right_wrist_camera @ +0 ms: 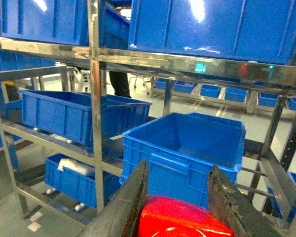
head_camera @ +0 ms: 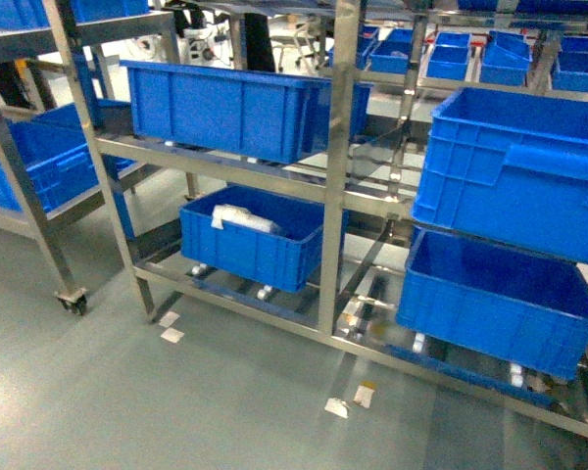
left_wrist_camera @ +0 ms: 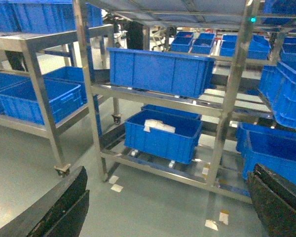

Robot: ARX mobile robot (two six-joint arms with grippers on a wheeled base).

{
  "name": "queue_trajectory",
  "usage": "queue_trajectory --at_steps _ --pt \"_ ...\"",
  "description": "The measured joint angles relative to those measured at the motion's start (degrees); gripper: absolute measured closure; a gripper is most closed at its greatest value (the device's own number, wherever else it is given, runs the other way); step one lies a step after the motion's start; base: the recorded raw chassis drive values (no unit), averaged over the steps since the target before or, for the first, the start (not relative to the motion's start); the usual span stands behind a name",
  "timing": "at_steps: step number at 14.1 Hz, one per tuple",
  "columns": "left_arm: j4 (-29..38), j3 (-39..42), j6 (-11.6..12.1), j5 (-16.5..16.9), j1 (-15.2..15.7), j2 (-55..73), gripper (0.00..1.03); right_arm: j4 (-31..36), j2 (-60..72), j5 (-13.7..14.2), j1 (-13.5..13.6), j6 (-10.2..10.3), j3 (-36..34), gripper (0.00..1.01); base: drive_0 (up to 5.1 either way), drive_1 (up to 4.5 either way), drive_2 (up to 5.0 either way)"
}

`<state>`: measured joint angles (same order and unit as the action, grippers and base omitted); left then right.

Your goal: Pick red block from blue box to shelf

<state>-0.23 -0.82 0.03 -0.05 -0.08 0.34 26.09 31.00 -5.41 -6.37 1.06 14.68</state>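
The right gripper (right_wrist_camera: 180, 207) has its dark, rough-faced fingers (right_wrist_camera: 130, 202) closed on the red block (right_wrist_camera: 182, 222), glossy smooth plastic squeezed between them low in the right wrist view. Just beyond the fingers a ribbed blue crate (right_wrist_camera: 187, 153) sits open on the shelf (right_wrist_camera: 96, 98), whose posts and rails are shiny stainless steel. Left of the fingers, on the lowest tier, another crate (right_wrist_camera: 76, 180) holds a crumpled white bag (right_wrist_camera: 74, 165).

The left gripper (left_wrist_camera: 167, 207) stands spread wide with nothing between its worn black fingers (left_wrist_camera: 64, 207); paper scraps (left_wrist_camera: 117, 187) lie on the smooth grey floor ahead.

No writing can be read anywhere.
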Motion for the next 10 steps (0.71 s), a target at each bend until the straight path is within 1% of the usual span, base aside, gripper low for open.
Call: queue_trajectory --at_steps 10 --pt "0.0 0.0 0.0 0.0 0.0 0.0 0.05 0.0 0.0 0.0 0.0 0.0 0.0 0.73 -1.5 -1.53 -1.5"
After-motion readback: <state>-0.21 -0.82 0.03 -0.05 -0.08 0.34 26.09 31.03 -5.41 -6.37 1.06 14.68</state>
